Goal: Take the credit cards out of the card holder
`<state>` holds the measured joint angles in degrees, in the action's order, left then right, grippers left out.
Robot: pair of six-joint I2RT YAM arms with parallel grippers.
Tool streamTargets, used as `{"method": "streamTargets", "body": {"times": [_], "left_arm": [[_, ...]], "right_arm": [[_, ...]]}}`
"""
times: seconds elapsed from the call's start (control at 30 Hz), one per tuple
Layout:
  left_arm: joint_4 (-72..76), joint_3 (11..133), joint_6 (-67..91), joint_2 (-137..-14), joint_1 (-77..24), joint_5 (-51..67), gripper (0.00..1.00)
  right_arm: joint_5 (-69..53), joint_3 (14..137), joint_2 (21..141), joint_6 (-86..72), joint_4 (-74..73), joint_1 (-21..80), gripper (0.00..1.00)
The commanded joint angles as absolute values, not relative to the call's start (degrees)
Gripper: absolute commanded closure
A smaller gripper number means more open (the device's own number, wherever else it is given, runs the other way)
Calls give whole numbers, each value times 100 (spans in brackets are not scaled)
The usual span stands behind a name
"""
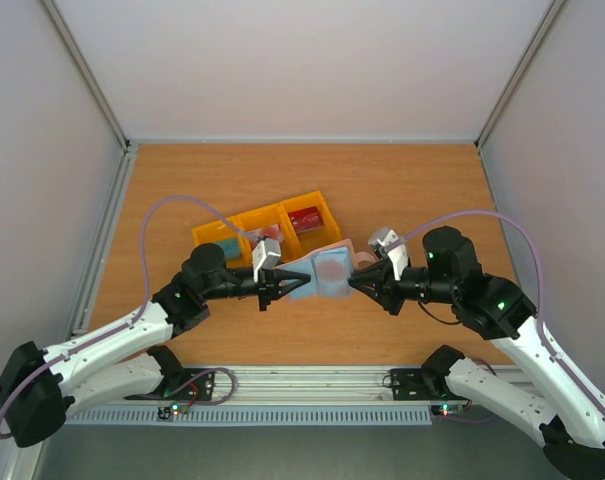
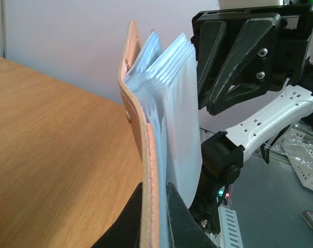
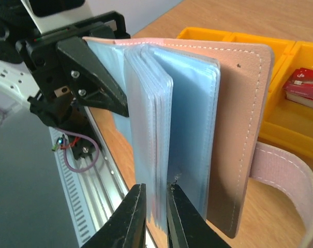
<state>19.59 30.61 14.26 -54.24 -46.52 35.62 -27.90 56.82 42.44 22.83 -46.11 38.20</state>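
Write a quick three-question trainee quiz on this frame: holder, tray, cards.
1. True or false: the card holder lies flat on the table.
2. In the top view, which compartment of the yellow tray holds the dark red card? A left, B middle, C right.
3. Short answer: which card lies in the tray's left compartment?
Key: 1 false, it is held on edge, open, between the left gripper and the right gripper; 2 C; 3 the teal card.

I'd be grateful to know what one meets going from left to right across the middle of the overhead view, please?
The left gripper, then the card holder, then the right gripper.
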Motion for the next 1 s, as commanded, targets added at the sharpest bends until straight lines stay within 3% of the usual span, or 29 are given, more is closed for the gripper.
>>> {"method": "streamTargets", "body": {"times": [0.0,0.27,0.63,0.97], "left_arm": [[2420,3021,1173,-5299,-4667,3681,100],[2678,3022,1088,-5439,-4677,3850,100],[2507,3089,1219,-5373,-4765,3737,100],[2634,3093,1204,-5446,-4764,3708,100]], "right_arm": [[-2848,5851,4309,2503,-4817,3805,89],[-2971,6011,4836,2326,-4692,3805,83],[-3179,5716,4959,2023,-3780,3805,87],[-3915,5733,5377,1955,-3398,3829,82]]}}
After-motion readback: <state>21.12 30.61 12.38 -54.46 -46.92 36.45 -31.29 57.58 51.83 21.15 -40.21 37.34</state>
